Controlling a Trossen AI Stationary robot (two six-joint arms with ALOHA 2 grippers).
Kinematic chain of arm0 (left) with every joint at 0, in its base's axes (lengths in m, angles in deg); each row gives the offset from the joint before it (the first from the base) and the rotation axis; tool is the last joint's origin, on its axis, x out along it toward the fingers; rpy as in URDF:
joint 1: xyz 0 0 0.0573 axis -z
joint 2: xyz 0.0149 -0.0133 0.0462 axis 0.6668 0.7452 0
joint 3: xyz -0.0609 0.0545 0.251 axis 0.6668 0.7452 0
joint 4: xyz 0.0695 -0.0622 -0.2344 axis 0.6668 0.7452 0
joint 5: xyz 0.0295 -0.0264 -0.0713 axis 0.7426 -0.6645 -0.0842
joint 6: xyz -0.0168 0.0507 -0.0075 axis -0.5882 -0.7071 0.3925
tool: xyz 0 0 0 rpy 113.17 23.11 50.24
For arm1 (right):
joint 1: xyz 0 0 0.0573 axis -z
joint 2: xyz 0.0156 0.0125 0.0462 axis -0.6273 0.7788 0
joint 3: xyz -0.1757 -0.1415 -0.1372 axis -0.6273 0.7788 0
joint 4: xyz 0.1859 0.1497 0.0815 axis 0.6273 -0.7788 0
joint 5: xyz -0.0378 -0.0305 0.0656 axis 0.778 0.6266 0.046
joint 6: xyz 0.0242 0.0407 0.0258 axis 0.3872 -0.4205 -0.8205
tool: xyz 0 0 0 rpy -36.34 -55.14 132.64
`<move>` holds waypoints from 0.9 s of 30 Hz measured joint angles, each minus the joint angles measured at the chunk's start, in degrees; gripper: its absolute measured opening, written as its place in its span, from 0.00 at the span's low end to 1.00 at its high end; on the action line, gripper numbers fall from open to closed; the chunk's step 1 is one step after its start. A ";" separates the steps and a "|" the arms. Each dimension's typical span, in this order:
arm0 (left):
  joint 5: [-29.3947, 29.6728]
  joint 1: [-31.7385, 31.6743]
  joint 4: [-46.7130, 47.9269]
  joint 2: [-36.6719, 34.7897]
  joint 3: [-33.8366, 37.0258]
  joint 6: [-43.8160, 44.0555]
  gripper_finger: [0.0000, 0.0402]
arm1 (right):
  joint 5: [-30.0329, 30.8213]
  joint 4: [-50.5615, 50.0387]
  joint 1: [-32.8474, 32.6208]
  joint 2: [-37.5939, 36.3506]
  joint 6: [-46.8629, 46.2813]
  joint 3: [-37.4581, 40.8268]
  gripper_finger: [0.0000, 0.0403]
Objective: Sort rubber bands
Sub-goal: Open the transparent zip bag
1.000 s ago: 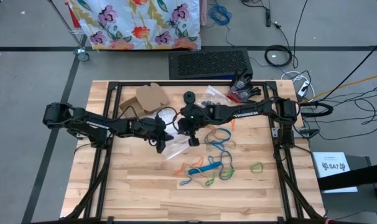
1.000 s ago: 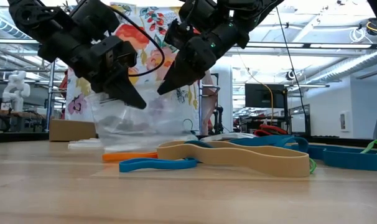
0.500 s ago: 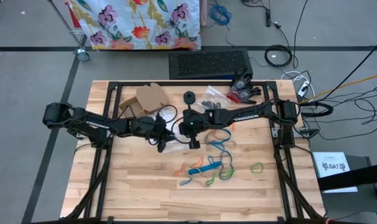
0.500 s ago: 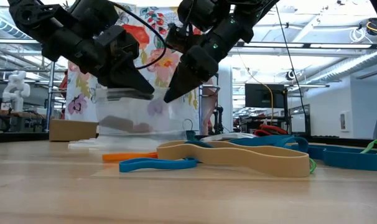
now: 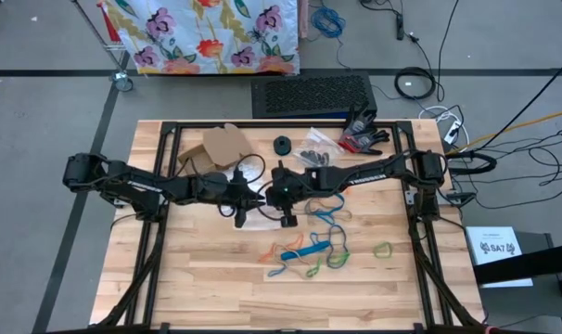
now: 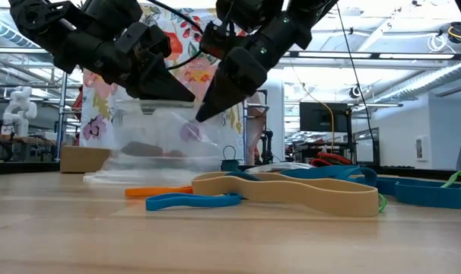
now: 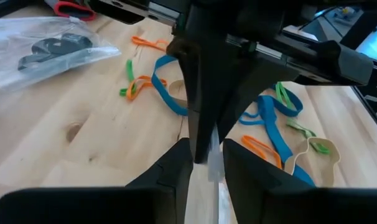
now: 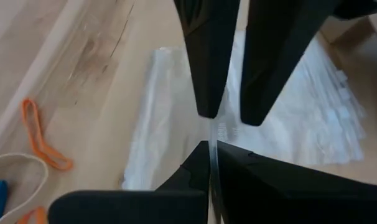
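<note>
On the wooden table (image 5: 197,278), the rubber bands (image 5: 311,250) lie loose beside me. My right gripper (image 6: 204,114) pinches the clear bag (image 6: 166,144); my left gripper (image 6: 177,95) stands parted at its rim. The thin plastic could slip free.

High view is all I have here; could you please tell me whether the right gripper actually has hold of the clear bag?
Observer: Yes. The right wrist view shows the right gripper with its fingers pinched shut on an edge of the clear plastic bag.
Operator: Thank you. And the left gripper's fingers?
Observer: The left wrist view shows the left gripper with its fingers apart and bag film in the gap.
Operator: Is anything in the bag?
Observer: In the low view a dark shape shows through the film; I cannot tell whether it is inside.
</note>
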 joint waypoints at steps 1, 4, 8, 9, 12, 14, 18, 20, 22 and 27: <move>0.00 -0.01 0.03 0.00 0.00 0.01 0.21 | 0.03 0.24 -0.01 0.00 0.03 0.00 0.00; 0.00 0.00 0.17 0.00 0.00 -0.04 0.19 | 0.04 0.72 -0.01 0.00 0.15 0.00 0.00; 0.02 0.00 0.20 0.00 0.00 -0.08 0.18 | 0.02 1.45 0.06 0.00 0.15 0.00 0.00; 0.02 0.00 0.20 0.00 0.00 -0.08 0.18 | 0.02 1.55 0.06 0.00 0.15 0.00 0.00; 0.03 0.00 0.28 0.00 0.00 -0.13 0.18 | 0.02 1.57 0.06 0.00 0.15 0.00 0.00; 0.04 0.00 0.65 0.00 0.00 -0.84 0.18 | 0.02 1.56 0.06 0.00 0.15 0.00 0.00; 0.08 0.00 2.13 0.00 0.00 -1.08 0.18 | 0.04 1.55 0.06 0.00 -0.92 0.00 0.00; 0.09 0.00 2.15 0.00 0.00 -1.08 0.18 | 0.02 1.57 0.06 0.00 -0.94 0.00 0.00; 0.09 0.00 2.10 0.00 0.00 -1.08 0.18 | 0.02 1.75 0.06 0.00 -0.94 0.00 0.00; 0.13 0.00 2.12 0.00 0.00 -1.08 0.18 | 0.02 2.81 -0.01 0.00 -0.92 0.00 0.00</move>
